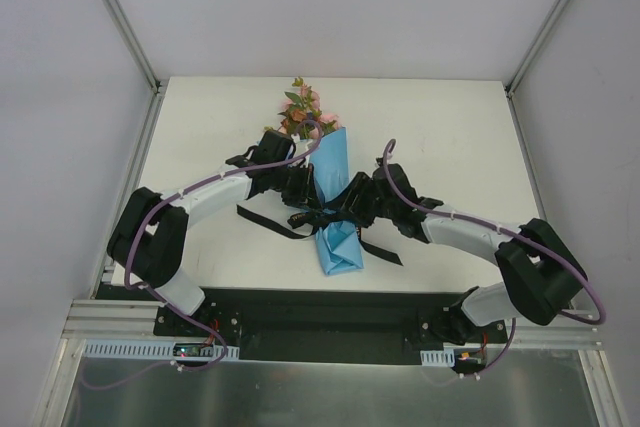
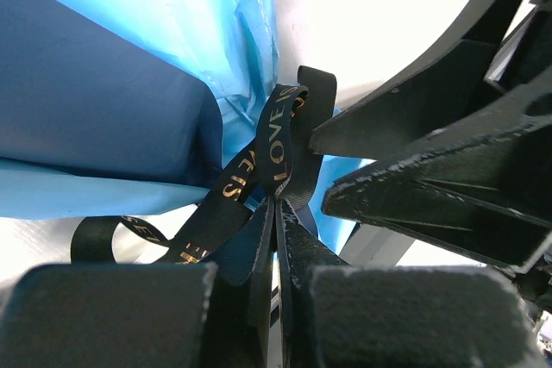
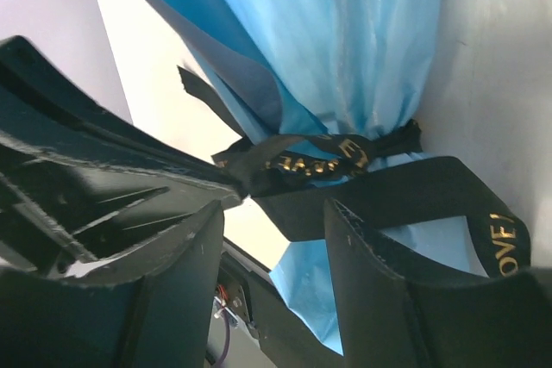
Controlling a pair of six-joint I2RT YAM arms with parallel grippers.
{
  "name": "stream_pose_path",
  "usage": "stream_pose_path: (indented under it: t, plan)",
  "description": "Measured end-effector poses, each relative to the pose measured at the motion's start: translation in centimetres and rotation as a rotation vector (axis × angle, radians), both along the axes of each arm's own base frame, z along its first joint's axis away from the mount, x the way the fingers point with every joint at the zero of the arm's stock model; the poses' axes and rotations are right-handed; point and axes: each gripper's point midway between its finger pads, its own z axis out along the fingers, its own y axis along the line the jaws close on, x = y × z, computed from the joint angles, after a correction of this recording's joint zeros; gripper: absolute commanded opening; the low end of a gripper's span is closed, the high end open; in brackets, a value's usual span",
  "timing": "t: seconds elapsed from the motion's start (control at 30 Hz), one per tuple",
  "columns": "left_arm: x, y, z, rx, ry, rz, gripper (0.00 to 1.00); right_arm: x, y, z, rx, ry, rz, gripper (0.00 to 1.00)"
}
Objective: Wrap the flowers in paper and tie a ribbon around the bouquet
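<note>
The bouquet (image 1: 333, 187) lies on the table, a light blue paper (image 3: 345, 40) cone with pink and orange flowers (image 1: 301, 111) at its far end. A black ribbon (image 3: 341, 154) with gold lettering circles the cone's narrow waist, and its tails trail left (image 1: 262, 223) and right (image 1: 384, 252). My left gripper (image 2: 278, 204) is shut on a ribbon (image 2: 280, 140) strand just left of the waist. My right gripper (image 3: 276, 208) stands open on the other side. A broad ribbon strand runs across its fingertips (image 3: 354, 239), and the jaws are not closed on it.
The white table (image 1: 450, 137) is walled at the back and both sides. The two grippers (image 1: 302, 205) (image 1: 345, 209) nearly touch over the bouquet's waist. A black base rail (image 1: 320, 312) runs along the near edge, and purple cables (image 1: 400, 182) loop over both arms.
</note>
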Motion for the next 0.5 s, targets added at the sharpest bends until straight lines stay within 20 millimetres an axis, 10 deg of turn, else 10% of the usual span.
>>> stream_pose_path:
  t: [0.5]
  plan:
    - [-0.1,-0.1,0.2,-0.008,-0.002,-0.004,0.0,-1.8,0.1,-0.9,0.036,0.079,-0.03,0.38]
